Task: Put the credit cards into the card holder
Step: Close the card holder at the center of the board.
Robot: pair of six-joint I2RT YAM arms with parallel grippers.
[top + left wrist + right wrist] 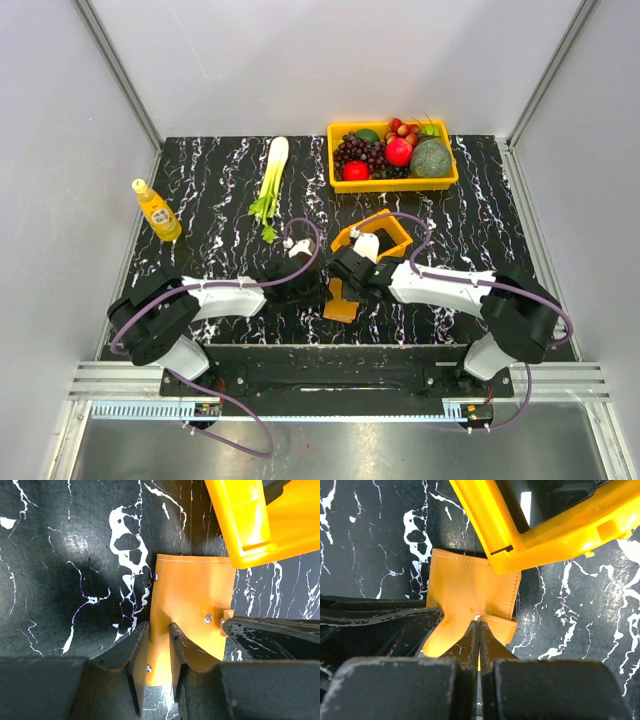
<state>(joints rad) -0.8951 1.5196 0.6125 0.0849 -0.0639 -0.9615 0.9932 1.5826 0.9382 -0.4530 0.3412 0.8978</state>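
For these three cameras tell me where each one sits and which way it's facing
Top external: above and behind, looking down on the table; left arm and right arm show.
Left wrist: on the left arm, looking down past left gripper at the card holder.
Right wrist: on the right arm, looking down; right gripper pinches the holder's flap.
Shared: both wrist views show card holder and orange tray.

Lab test cell: white panels (60, 150), aluminium frame (120, 75).

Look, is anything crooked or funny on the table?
Yes. The small orange tray sits askew, one corner near the card holder, which the left gripper and right gripper both pinch.
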